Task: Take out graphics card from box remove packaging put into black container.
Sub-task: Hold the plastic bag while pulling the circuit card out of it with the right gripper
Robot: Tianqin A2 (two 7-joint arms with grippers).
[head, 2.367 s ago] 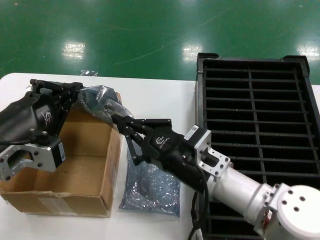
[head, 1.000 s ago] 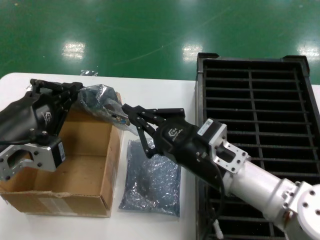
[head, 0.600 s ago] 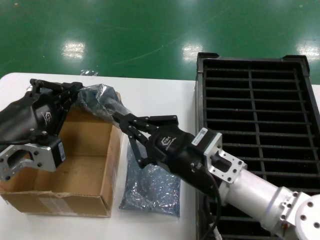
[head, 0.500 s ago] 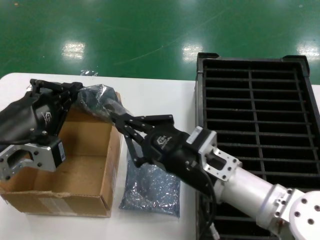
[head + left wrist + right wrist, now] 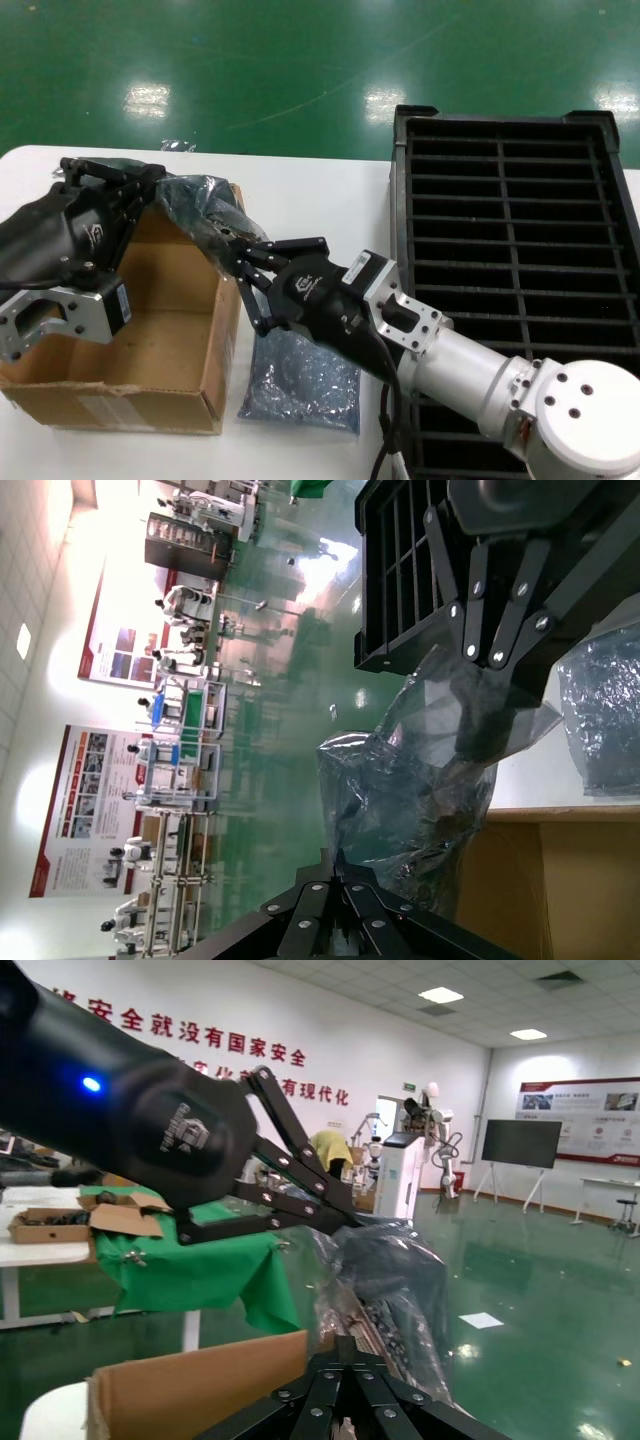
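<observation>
Packaging [image 5: 195,205] — pinched over box [image 5: 150,330] rim

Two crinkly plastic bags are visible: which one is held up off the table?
The bag above the cardboard box's far corner, with both grippers on it. The other bag lies flat on the table beside the box.

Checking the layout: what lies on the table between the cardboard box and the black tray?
In the head view, a crinkly blue-grey bag lies there, the right gripper above it.
</observation>
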